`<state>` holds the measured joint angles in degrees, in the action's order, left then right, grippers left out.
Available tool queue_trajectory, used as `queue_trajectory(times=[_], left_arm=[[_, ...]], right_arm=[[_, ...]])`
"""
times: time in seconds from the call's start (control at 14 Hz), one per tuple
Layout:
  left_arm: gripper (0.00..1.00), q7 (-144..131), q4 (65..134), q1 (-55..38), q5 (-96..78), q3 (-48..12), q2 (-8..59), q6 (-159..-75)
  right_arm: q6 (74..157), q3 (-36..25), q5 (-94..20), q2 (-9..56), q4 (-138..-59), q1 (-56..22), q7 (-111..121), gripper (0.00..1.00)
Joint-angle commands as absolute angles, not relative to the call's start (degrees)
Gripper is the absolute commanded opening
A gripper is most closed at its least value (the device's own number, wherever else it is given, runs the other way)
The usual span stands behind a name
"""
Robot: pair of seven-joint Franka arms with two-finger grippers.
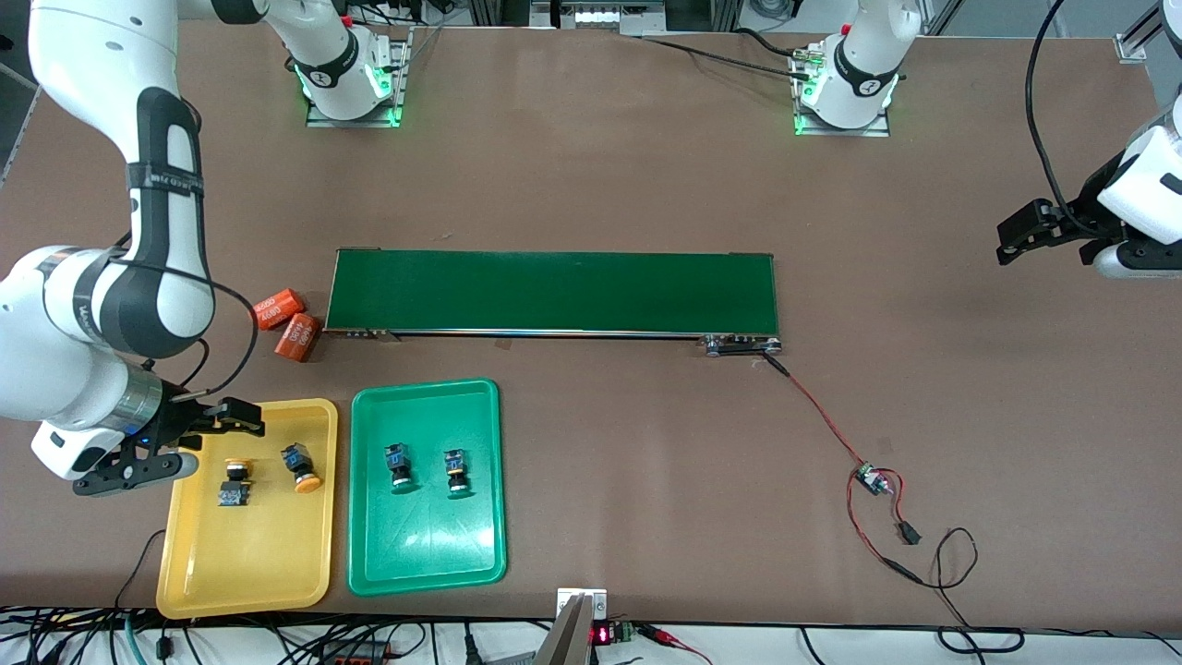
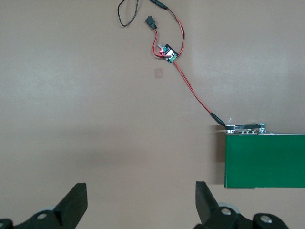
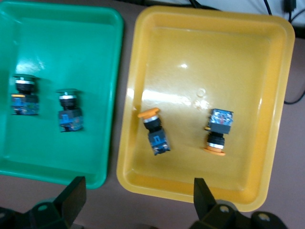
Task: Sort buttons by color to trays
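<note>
Brown table (image 1: 591, 185): two yellow-capped buttons (image 1: 268, 473) in yellow tray (image 1: 245, 573), lower left of frame; two green-capped buttons (image 1: 427, 468) in green tray (image 1: 427, 563) beside it. My right gripper (image 1: 175, 441) over yellow tray's edge, fingers apart, empty. My left gripper (image 1: 1039, 231) waits at frame's right edge, fingers apart.

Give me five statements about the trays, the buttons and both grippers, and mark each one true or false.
1. Both yellow-orange buttons lie in the yellow tray. True.
2. The green tray holds a single button. False: two green buttons lie in it side by side.
3. The right gripper is shut on a button. False: it is open and holds nothing, at the yellow tray's edge toward the right arm's end of the table.
4. The left gripper is open and empty over bare table, near the end of the conveyor belt. True.
5. The two orange cylinders lie in the yellow tray. False: they lie on the table beside the conveyor belt.
</note>
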<state>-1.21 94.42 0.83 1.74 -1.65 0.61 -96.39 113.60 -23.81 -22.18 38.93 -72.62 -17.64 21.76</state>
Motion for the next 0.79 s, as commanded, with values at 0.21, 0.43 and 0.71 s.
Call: queue_trajectory(times=[0.21,0.43,0.71], left_arm=[[1.0,-0.4,91.5,0.7,0.7,-1.7,2.2,-95.5],[1.0,-0.4,91.5,0.7,0.7,-1.7,2.2,-95.5],[1.0,-0.4,91.5,0.7,0.8,-1.7,2.2,-95.5]], right_arm=[[108.9,-23.9,-22.5,33.2,-72.2,-18.6,23.3,1.0],[108.8,-23.4,-18.4,31.1,-72.6,-18.1,23.1,1.0],[108.6,-12.5,-9.3,23.6,-81.0,-9.2,17.7,1.0]])
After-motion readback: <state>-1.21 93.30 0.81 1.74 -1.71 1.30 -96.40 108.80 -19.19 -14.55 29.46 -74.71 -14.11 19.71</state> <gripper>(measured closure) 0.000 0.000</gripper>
